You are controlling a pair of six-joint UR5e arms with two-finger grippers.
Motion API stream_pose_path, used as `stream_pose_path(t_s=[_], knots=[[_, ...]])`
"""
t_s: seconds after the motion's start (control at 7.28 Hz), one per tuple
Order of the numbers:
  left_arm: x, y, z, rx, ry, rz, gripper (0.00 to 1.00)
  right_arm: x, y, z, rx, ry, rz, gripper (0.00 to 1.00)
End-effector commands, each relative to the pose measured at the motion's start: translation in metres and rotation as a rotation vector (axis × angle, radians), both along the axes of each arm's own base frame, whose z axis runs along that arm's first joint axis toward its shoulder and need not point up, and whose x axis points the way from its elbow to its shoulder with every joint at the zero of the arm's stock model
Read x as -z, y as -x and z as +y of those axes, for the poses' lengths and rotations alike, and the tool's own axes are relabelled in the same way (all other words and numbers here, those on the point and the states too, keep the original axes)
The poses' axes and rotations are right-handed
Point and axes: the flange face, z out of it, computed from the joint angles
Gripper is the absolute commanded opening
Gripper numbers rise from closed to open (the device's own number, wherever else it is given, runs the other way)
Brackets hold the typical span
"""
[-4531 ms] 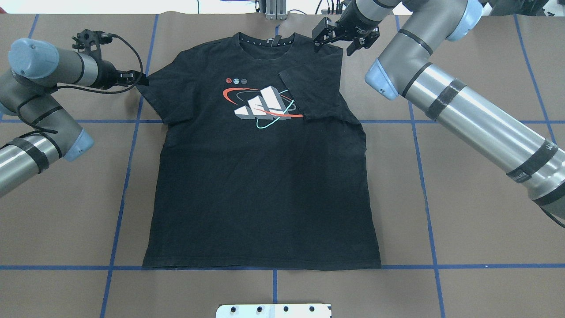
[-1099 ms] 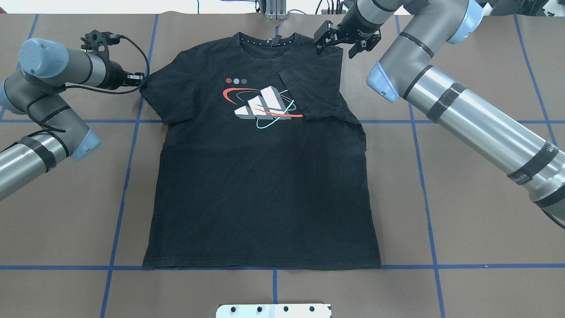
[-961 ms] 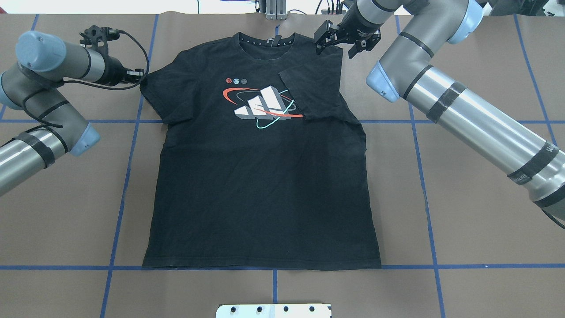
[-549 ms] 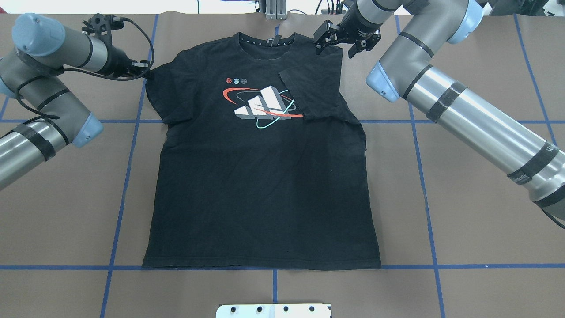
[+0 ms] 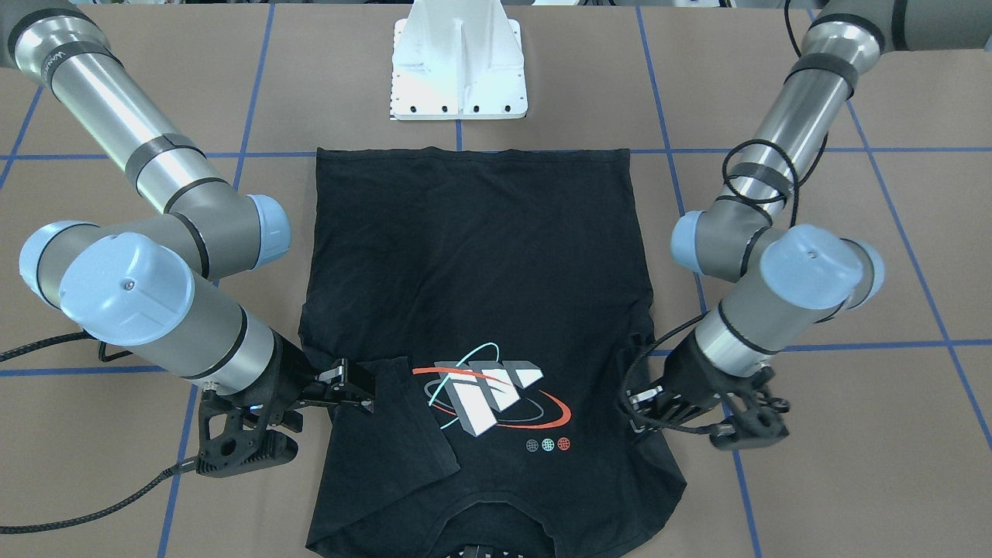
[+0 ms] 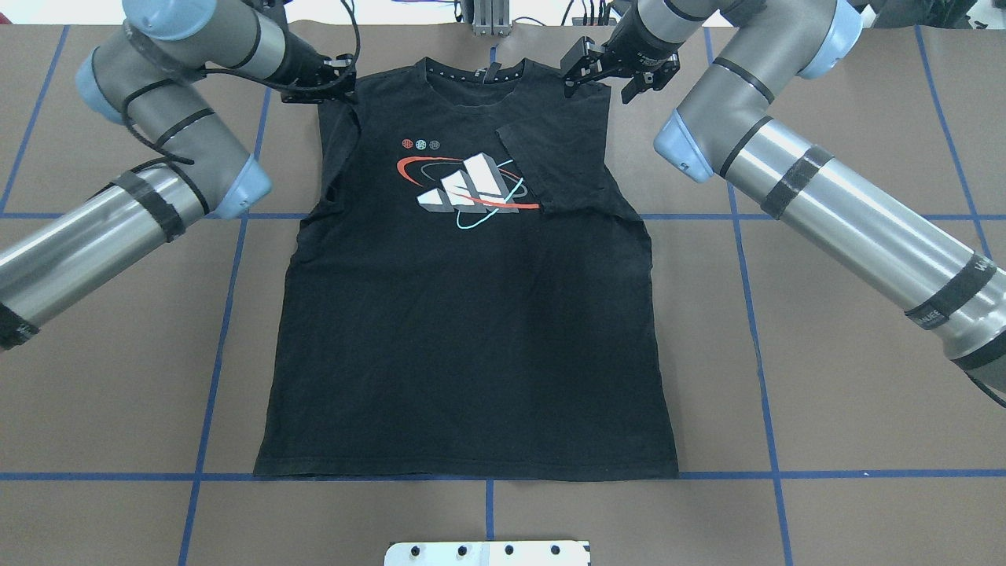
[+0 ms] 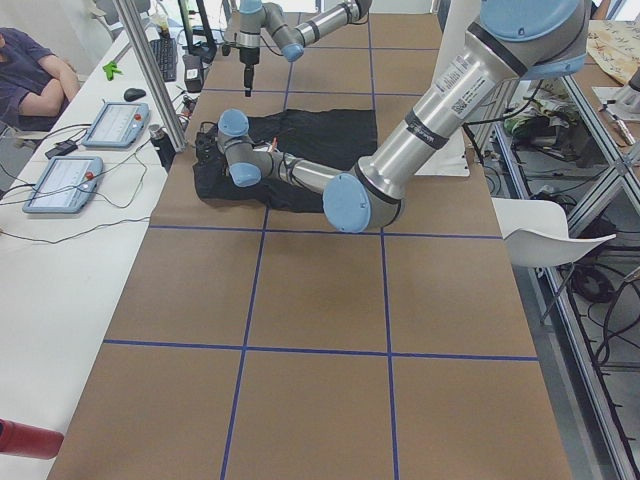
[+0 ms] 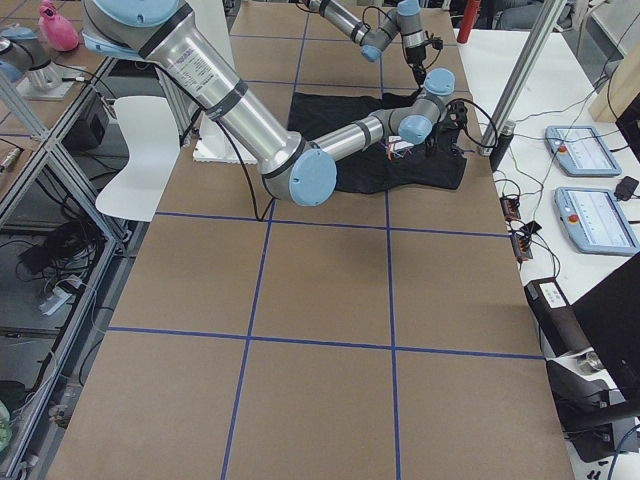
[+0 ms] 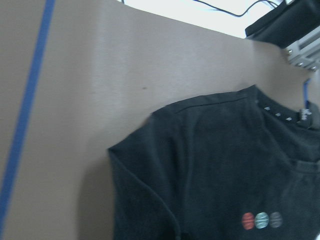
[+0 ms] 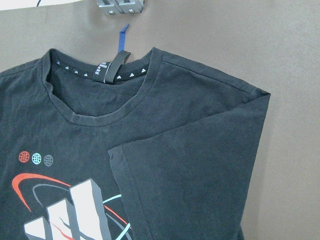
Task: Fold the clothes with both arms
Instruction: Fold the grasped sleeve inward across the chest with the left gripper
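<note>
Front view: we see the black shirt [image 5: 473, 256] flat on the counter [image 5: 852, 465], print up, collar toward the camera. The left end effector [image 5: 640, 403] is closed on the lifted sleeve [image 5: 629, 360] at the shirt's edge. The right end effector [image 5: 356, 387] is open, just over the other shoulder, beside the folded sleeve [image 5: 403, 418] lying across the chest.

Overhead: the left end effector [image 6: 336, 81] is at the shoulder near the collar, with the lifted sleeve [image 6: 339, 134] bunched inward along that side. The right end effector [image 6: 597, 86] has its fingers spread over the opposite shoulder. The folded sleeve [image 6: 562, 165] overlaps the print's edge. The hem runs along a tape line [image 6: 786, 474].

Side views: the shirt [image 7: 320, 130] [image 8: 430, 175] lies at the counter's far end and both arms reach it. The end effectors are too small for us to judge.

Left wrist: shoulder, collar [image 9: 280, 112] and three dots [image 9: 260, 220].

Right wrist: collar [image 10: 110, 117], and the folded sleeve [image 10: 200, 190] beside the print.
</note>
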Motion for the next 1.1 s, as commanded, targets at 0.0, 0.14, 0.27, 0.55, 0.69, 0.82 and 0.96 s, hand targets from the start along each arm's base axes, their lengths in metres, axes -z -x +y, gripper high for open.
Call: stream_pose_path(t_s=[0.0,0.14,0.27,0.55,0.69,0.82,0.96], knots=[[0.03,-0.048,-0.008,0.029,0.014,-0.009,0.0,-0.001,-0.003,-0.002,-0.003,-0.002,0.001,1.0],[0.032,-0.06,-0.002,0.016,0.0,0.002,0.0,-0.001,-0.003,-0.002,-0.002,-0.002,0.002,1.0],[0.031,-0.068,0.003,0.017,-0.004,-0.001,0.0,-0.005,-0.003,-0.001,-0.003,0.001,0.004,1.0],[0.031,-0.07,0.005,0.019,-0.007,-0.003,0.0,-0.006,-0.003,-0.001,-0.003,0.003,0.005,1.0],[0.031,-0.07,0.005,0.019,-0.007,-0.003,0.0,-0.007,-0.003,-0.001,-0.003,0.004,0.005,1.0],[0.031,-0.071,0.005,0.018,-0.007,-0.003,0.14,-0.009,-0.004,-0.001,-0.002,0.005,0.007,1.0],[0.034,-0.07,0.006,0.015,-0.017,0.002,0.99,-0.014,-0.003,0.0,0.0,0.01,0.012,1.0]])
